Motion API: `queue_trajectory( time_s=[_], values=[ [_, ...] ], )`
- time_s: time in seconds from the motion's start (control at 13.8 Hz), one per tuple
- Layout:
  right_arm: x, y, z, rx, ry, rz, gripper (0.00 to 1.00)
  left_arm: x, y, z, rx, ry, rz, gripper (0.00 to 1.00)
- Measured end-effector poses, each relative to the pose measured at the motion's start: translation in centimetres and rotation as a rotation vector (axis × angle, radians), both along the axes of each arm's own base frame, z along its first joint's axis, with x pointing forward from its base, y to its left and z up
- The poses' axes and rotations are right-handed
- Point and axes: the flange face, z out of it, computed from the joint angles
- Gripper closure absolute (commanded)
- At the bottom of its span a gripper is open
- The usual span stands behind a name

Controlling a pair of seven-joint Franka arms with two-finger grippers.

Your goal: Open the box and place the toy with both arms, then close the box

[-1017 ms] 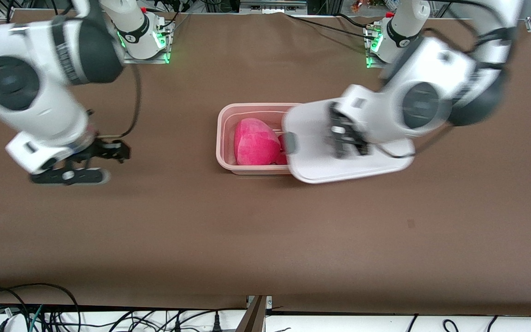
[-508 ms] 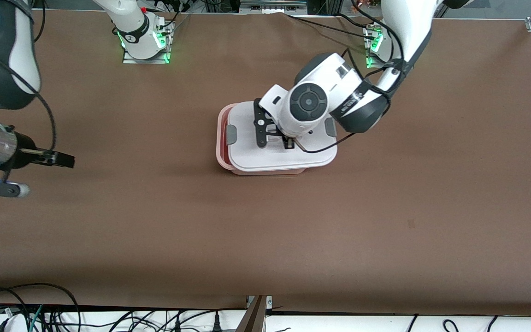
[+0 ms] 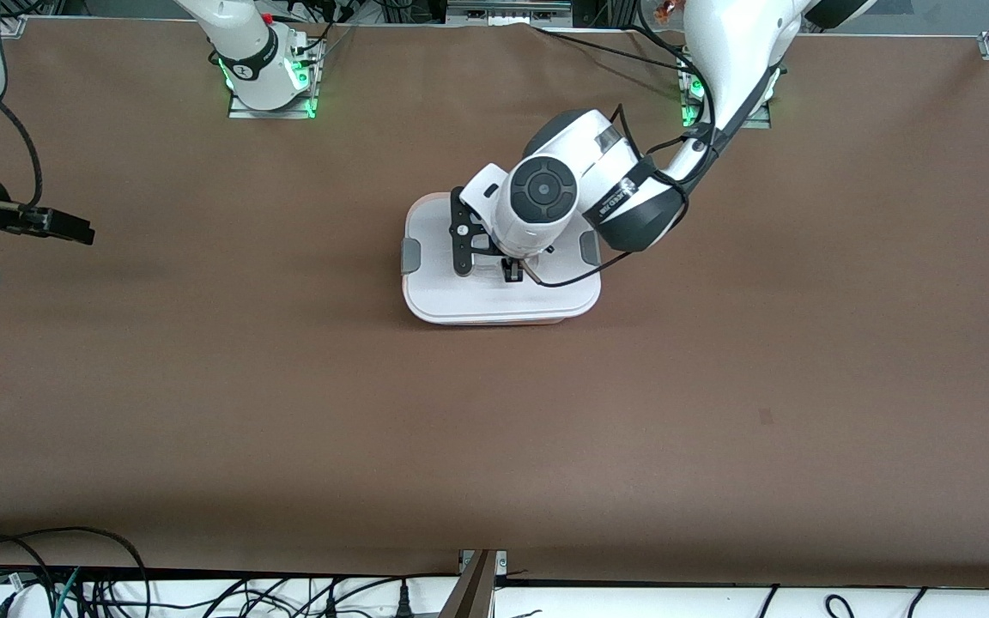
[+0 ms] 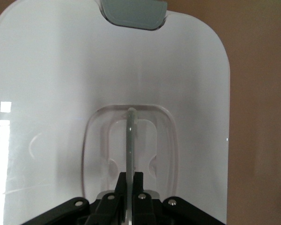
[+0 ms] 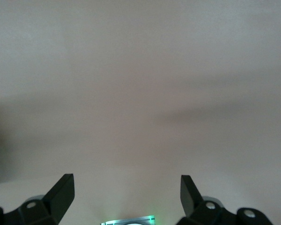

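Now the left gripper (image 4: pixel 129 180) has its jaws pinched on the clear handle (image 4: pixel 130 140) of the lid (image 3: pixel 503 292), which covers the box (image 3: pixel 494 319). Well apart, the right gripper (image 5: pixel 126 187) hangs with jaws spread over bare bench (image 3: pixel 494 446).

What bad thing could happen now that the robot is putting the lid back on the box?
The left pincer is shut on the lid's handle. If it lifts before letting go, the lid could come up again. The grey clips may not be snapped down yet, so the lid might only be resting on the box and could slide off. The right pincer is open over bare table at the right arm's end, too distant to steady anything.
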Motion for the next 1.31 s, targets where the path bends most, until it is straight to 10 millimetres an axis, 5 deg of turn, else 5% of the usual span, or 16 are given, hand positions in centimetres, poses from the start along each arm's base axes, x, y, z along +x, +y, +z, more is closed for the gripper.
queue_trajectory(
  time_s=[0.36,0.73,1.31],
  values=[
    [-1.0,0.4,1.7,0.002,-0.046,0.011,0.0,-1.9,-1.8,-0.9,0.03,-0.013,-0.054,1.0],
    [-2.5,0.5,3.9,0.03,-0.036,0.086,0.0,-1.8,-1.6,-1.0,0.036,-0.018,-0.053,1.0],
    [-1.7,0.6,3.3,0.068,-0.023,0.099,0.0,-1.5,-1.4,-1.2,0.039,-0.021,-0.049,1.0]
  ],
)
